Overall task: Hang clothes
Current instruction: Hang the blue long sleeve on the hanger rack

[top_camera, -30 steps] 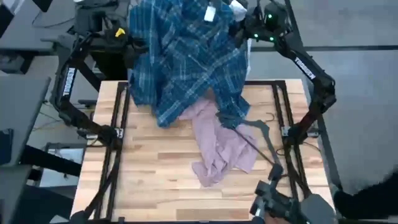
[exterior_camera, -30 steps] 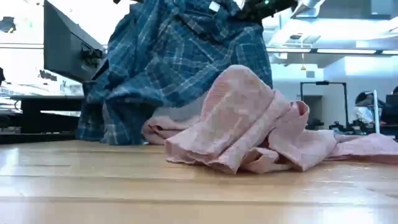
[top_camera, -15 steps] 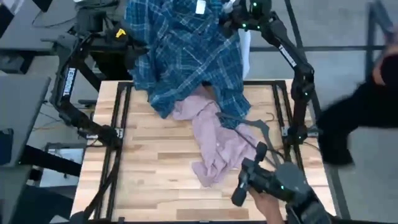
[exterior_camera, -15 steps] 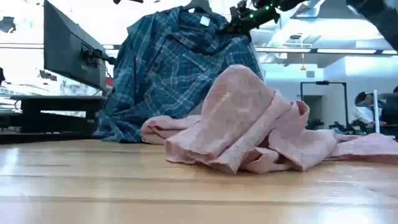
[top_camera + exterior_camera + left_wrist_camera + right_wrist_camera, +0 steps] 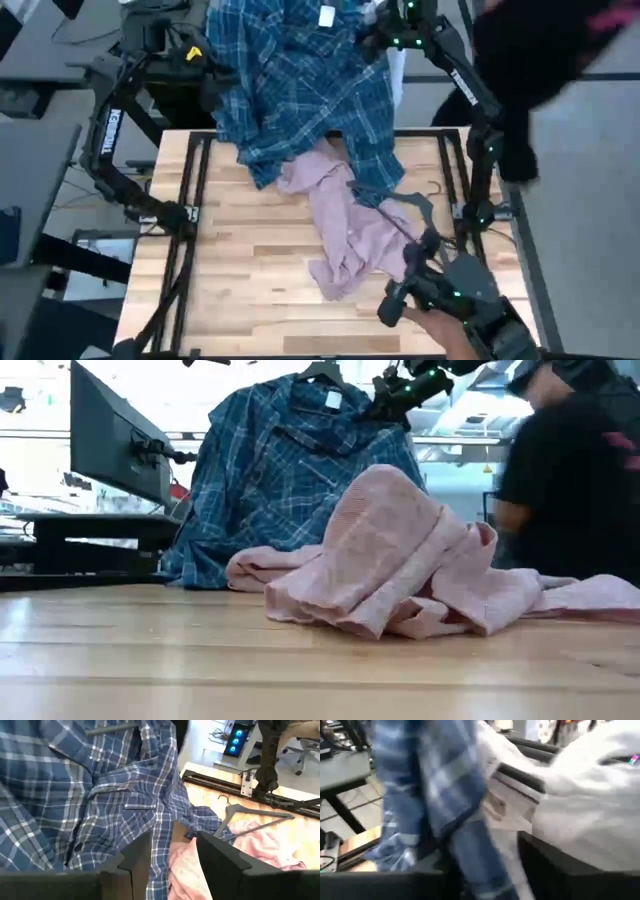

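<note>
A wooden table (image 5: 240, 290) is seen from above, with two dark robot arms reaching to its far edge. A blue-and-white plaid shirt (image 5: 300, 85) is hung on a dark hanger (image 5: 322, 372) above that far edge, its hem draped down onto the wood. The right gripper (image 5: 385, 25) is held high beside the shirt's collar, against a white shirt (image 5: 590, 795) hung just behind; its fingers are parted, with plaid cloth seen between them. The left gripper (image 5: 172, 857) is raised on the plaid shirt's other side, fingers spread and nothing pinched. A dusty pink shirt (image 5: 350, 230) is crumpled at the table's middle, touching the plaid hem. A spare grey plastic hanger (image 5: 425, 210) lies beside it. A person (image 5: 575, 480) in dark clothes is seen beyond the table.
</note>
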Controlling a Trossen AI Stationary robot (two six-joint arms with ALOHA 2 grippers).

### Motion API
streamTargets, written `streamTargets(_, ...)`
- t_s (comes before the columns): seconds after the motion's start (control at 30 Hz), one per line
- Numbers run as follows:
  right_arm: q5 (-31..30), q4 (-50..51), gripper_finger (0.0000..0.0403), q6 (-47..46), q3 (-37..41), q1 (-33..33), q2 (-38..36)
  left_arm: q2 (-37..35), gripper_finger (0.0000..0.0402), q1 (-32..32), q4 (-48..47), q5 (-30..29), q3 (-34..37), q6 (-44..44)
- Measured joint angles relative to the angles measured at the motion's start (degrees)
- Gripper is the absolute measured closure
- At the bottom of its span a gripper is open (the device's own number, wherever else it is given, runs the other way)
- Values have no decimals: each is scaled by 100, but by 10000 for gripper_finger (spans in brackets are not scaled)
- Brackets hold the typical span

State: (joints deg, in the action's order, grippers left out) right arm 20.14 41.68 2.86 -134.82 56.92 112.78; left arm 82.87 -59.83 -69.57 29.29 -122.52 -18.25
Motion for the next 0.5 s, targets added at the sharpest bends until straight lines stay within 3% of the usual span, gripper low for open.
streamTargets(0.17,-486,640,110,-6,0,291,-608,25,260,-4,23,-856,1,46)
streamTargets(0.5,-520,1615,102,-285,0,632,-1433,446,260,-4,788,-1911,2,775)
